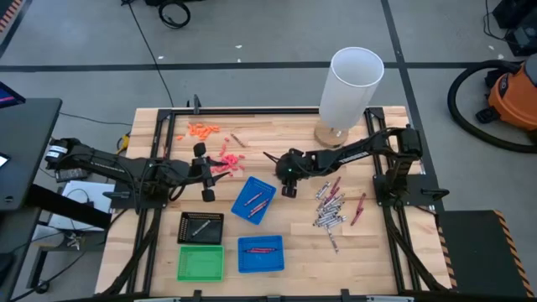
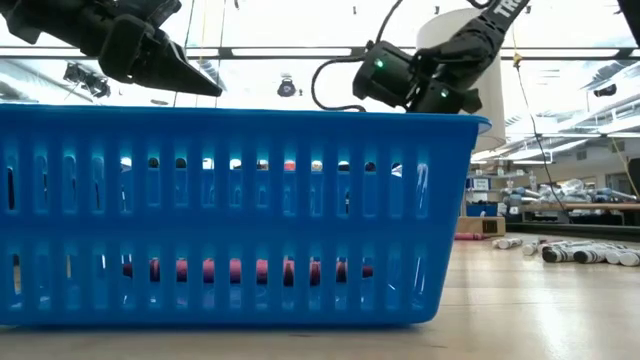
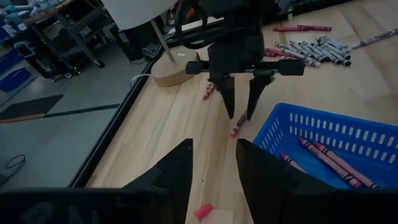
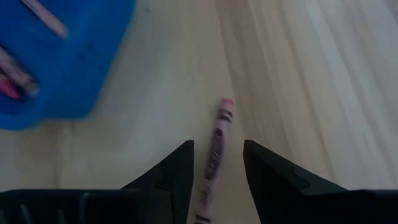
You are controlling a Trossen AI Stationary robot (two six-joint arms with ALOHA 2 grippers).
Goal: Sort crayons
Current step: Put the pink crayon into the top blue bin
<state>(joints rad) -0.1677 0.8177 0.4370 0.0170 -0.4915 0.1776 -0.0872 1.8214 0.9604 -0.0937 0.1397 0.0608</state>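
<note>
A pale wooden desk point(image 1: 277, 226) framed in black rails stands on a grey floor, with a tall white cylinder point(image 1: 351, 84) at its far edge and an orange shop vacuum point(image 1: 513, 94) on the floor beyond the right corner. The right gripper point(image 4: 216, 163) hangs low over the middle of the desk, just beside the tilted blue slotted plastic tray point(image 1: 254, 200), its jaws apart and pointing down. A single short maroon crayon point(image 4: 215, 146) lies flat on the wood directly under the gap between them; the jaws straddle it but are not clamped on it, and I cannot tell whether the tips touch it. The left gripper point(image 3: 212, 174) hovers to the left of that tray, facing the right gripper, its jaws apart and holding nothing. Long red crayons point(image 3: 326, 158) lie inside the tilted tray, and more red ones lie in a second blue tray point(image 1: 261, 254) nearer the front edge. A loose heap of grey-silver and maroon crayons point(image 1: 331, 207) is spread on the wood to the right of the right gripper. A black square tray point(image 1: 201, 227) and a green square tray point(image 1: 201, 262) sit at the front left, and orange and pink chunky bits point(image 1: 204, 130) are scattered toward the far left.
</note>
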